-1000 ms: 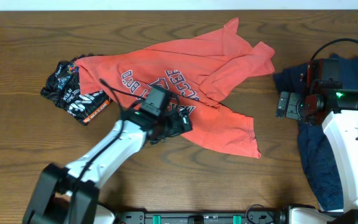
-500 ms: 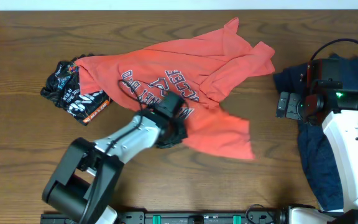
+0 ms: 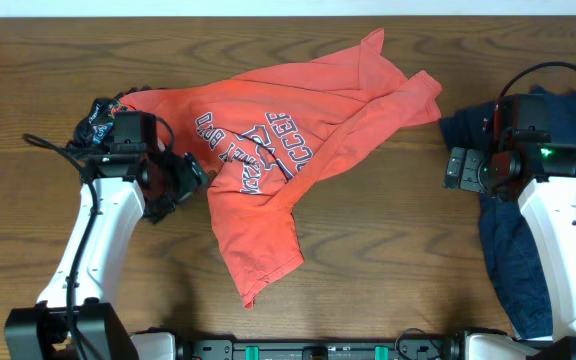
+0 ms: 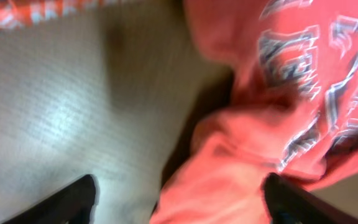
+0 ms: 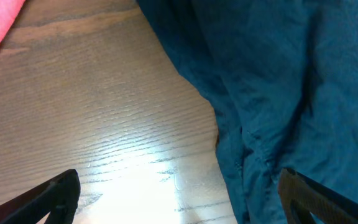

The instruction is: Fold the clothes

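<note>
- Barely begun, by the look of it: no flat, squared fold on any of the three shirts.
- At centre of table (image 3: pixel 388 270), red shirt (image 3: pixel 298 110): rumpled, lettering up, sleeve and hem bunched toward 1 o'clock, one long flap thrown over and trailing toward 6 o'clock. More a rough flop than a finished fold.
- At 9 o'clock, just beside the red shirt's edge, left gripper (image 3: pixel 190 178): fingers wide apart in the wrist view, red cloth bunched below and between them, nothing pinched as far as can be told.
- Toward 10 o'clock, black shirt (image 3: pixel 96 120): wadded up, mostly hidden, touching the red shirt's corner, no sign of folding.
- At 3 o'clock, right gripper (image 3: pixel 452 168): fingers spread wide, empty, poised over bare wood right at the navy shirt's edge.
- From 3 round to 5 o'clock, navy shirt (image 3: pixel 503 265): heaped loosely at the table's side, partly hidden, unfolded.
- Left to do, on this reading: nearly everything. Spread the red shirt flat, bring in the sleeves, fold it over; then likewise for the navy shirt and the black shirt.
- Likely step in hand: dragging or flipping the red shirt into a workable lie, not yet folding proper.
</note>
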`<act>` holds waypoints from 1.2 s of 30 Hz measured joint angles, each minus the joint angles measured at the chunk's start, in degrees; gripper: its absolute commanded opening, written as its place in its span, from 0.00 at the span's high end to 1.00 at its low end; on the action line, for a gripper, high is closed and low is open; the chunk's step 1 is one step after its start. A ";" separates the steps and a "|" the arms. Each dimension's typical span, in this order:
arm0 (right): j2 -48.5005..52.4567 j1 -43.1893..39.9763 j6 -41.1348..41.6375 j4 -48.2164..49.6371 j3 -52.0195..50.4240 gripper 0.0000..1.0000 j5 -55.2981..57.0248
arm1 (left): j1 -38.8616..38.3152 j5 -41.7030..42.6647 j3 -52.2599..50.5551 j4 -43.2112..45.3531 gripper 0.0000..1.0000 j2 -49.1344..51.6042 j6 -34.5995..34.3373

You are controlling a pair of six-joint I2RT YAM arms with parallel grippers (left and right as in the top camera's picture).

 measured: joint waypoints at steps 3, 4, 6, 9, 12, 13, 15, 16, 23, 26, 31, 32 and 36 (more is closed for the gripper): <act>0.00 0.00 0.00 -0.02 0.00 0.01 0.00 | -1.49 1.25 -0.42 -4.39 0.06 0.57 0.24; 0.00 0.00 0.00 -0.04 0.00 0.01 -0.02 | -2.32 1.49 -0.94 -5.46 0.06 0.59 0.26; 0.00 0.00 0.00 -0.02 0.00 0.01 -0.02 | -4.42 1.81 -2.67 -6.21 0.07 0.61 0.26; 0.00 0.00 0.00 -0.04 0.00 0.01 -0.04 | -7.69 2.12 -5.62 -3.41 0.09 0.66 0.22; 0.00 0.00 0.00 -0.09 0.00 0.01 -0.09 | -11.13 2.60 -8.94 1.68 0.11 0.81 0.02; 0.00 0.00 0.00 -0.17 0.00 0.01 -0.09 | -12.02 2.71 -9.99 3.85 0.11 0.81 -0.02; 0.00 0.00 0.00 -0.46 0.00 0.01 -0.15 | -13.90 2.73 -12.31 8.09 0.12 0.83 -0.33; 0.00 0.00 0.00 -0.55 0.00 0.01 -0.13 | -14.88 2.75 -13.44 9.73 0.13 0.87 -0.48; 0.00 0.00 0.00 -0.90 0.00 0.01 -1.27 | -18.01 2.97 -16.76 13.31 0.63 1.36 -1.95; 0.00 0.00 0.00 -0.92 0.00 0.01 -1.64 | -18.08 3.26 -16.76 11.06 0.94 1.36 -1.86; 0.00 0.00 0.00 -1.27 0.00 0.01 -1.97 | -17.70 3.74 -16.55 1.05 0.94 1.31 -1.07; 0.00 0.00 0.00 -1.44 0.00 0.01 -2.08 | -17.33 3.96 -16.50 -1.88 0.94 1.18 -0.39; 0.00 0.00 0.00 -1.86 0.00 0.01 -2.84 | -12.15 3.34 -14.84 -13.62 0.94 -1.51 2.51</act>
